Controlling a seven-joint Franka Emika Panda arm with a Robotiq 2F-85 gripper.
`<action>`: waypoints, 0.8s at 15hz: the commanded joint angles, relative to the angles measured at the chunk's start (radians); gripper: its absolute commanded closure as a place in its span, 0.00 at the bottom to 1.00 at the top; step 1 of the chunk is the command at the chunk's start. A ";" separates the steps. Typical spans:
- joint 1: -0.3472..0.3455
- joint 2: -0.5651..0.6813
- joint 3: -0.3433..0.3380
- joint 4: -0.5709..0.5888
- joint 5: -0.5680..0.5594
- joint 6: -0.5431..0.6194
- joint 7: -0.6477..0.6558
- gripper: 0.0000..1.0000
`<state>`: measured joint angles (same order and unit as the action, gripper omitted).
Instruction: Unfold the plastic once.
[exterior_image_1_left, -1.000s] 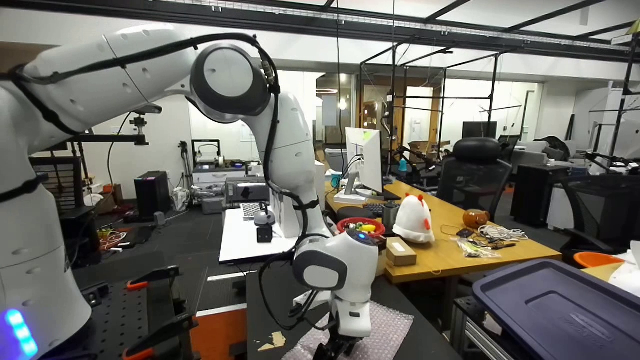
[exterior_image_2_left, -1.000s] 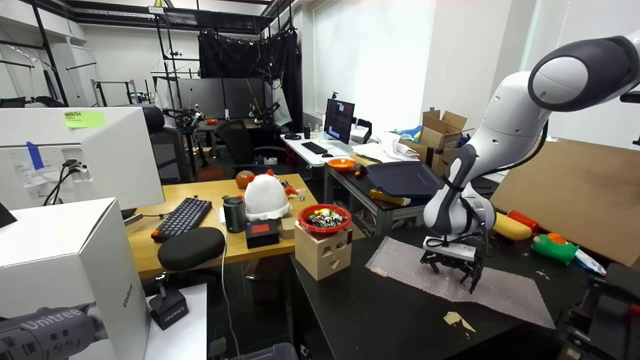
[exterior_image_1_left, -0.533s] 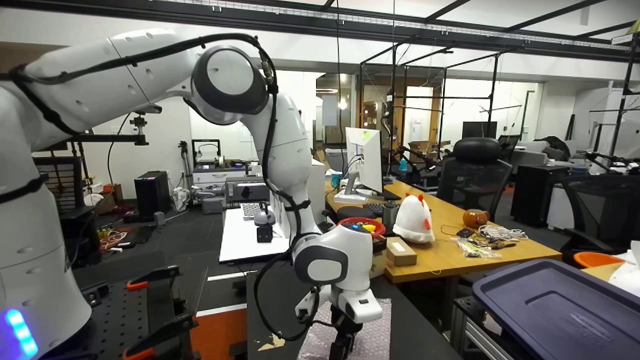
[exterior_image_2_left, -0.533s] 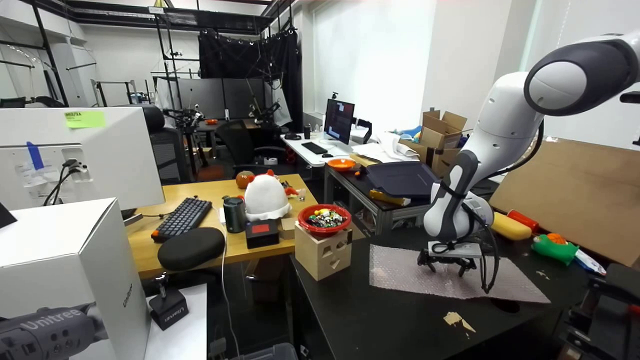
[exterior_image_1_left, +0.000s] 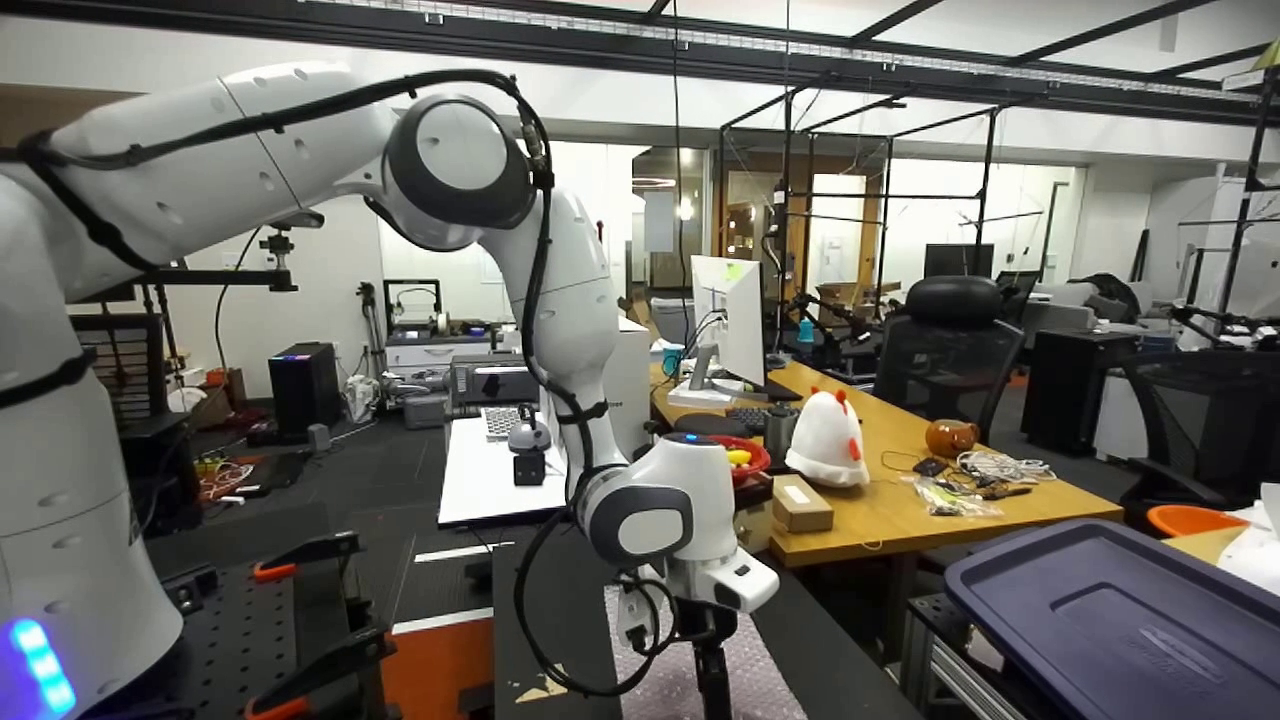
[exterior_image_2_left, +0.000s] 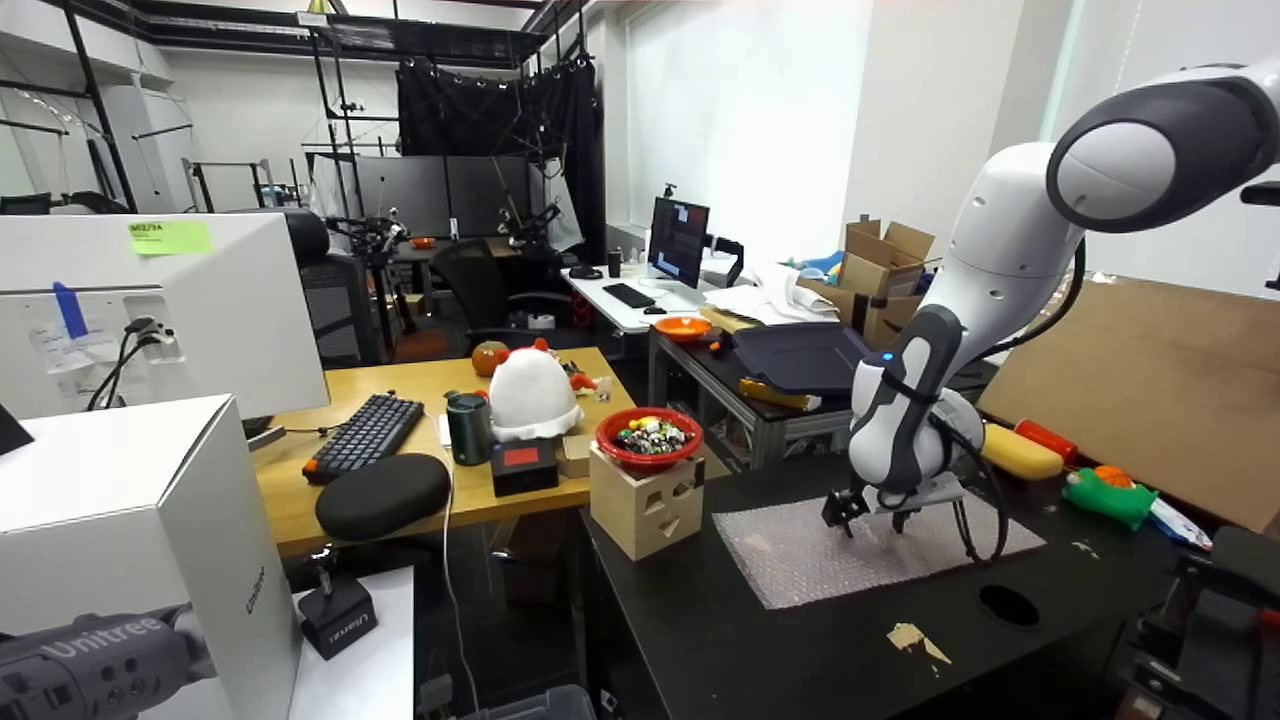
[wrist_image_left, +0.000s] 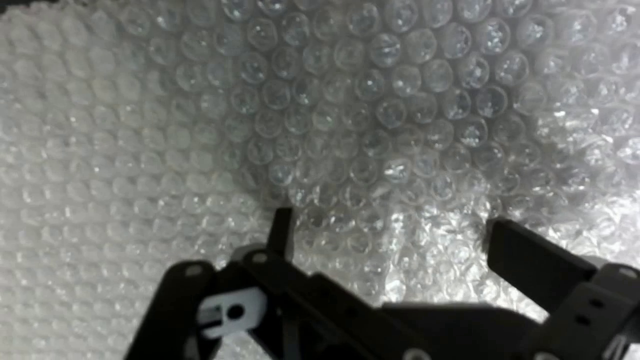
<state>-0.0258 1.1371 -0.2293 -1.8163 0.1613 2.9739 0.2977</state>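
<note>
Black table (exterior_image_2_left: 760, 650) lies beneath the white arm (exterior_image_1_left: 575, 310), which bends down over it. Spread on the table is the plastic (exterior_image_2_left: 870, 560), greyish and bubbled. Near it stands a wooden box (exterior_image_2_left: 640, 520). The gripper (wrist_image_left: 390, 232) points down over the plastic, fingers (wrist_image_left: 537, 262) wide apart; whether the tips touch it, I cannot tell. On the box sits a red bowl (exterior_image_2_left: 650, 462).

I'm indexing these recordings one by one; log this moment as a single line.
bubble-wrap plastic: lying on black table | gripper: open, over the plastic | contact: cannot tell | layers still folded: cannot tell
</note>
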 joint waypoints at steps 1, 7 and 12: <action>0.005 -0.021 -0.016 -0.028 -0.016 0.031 -0.043 0.00; -0.036 -0.152 -0.010 -0.108 -0.016 -0.193 -0.062 0.00; -0.050 -0.283 -0.013 -0.171 -0.014 -0.348 -0.047 0.00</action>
<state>-0.0614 0.9745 -0.2487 -1.9036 0.1588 2.7066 0.2577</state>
